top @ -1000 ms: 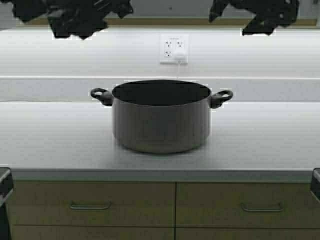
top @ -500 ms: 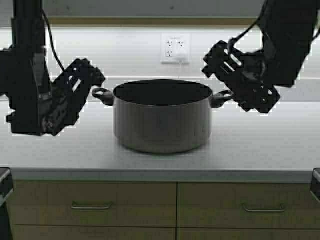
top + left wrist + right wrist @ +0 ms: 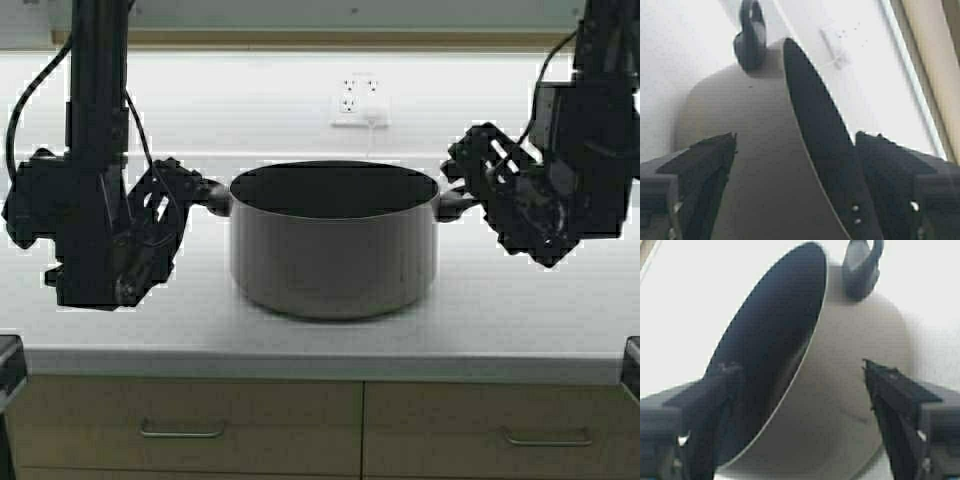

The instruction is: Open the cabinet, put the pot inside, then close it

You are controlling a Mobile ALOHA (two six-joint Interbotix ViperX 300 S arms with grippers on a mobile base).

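The grey pot (image 3: 333,250) stands upright on the white counter (image 3: 560,310), dark inside, with a black loop handle on each side. My left gripper (image 3: 172,200) is open just outside the pot's left handle (image 3: 212,193). My right gripper (image 3: 478,188) is open just outside the right handle (image 3: 452,203). In the left wrist view the open gripper (image 3: 795,150) frames the pot's wall (image 3: 755,165), with the left handle (image 3: 750,35) beyond. The right wrist view shows the same: the open gripper (image 3: 800,377) and the pot (image 3: 850,405). Of the cabinet only a grey panel and a tan strip (image 3: 300,40) show at the top; its doors are out of view.
A wall socket with a white plug (image 3: 358,103) is behind the pot. Below the counter's front edge are tan drawers with horizontal handles (image 3: 180,431) (image 3: 545,437). Bare counter lies on both sides of the pot, under my arms.
Both arms have come down from the top of the view to either side of the pot, beside its handles. The scene has shifted slightly and grown: the robot has moved a little closer.
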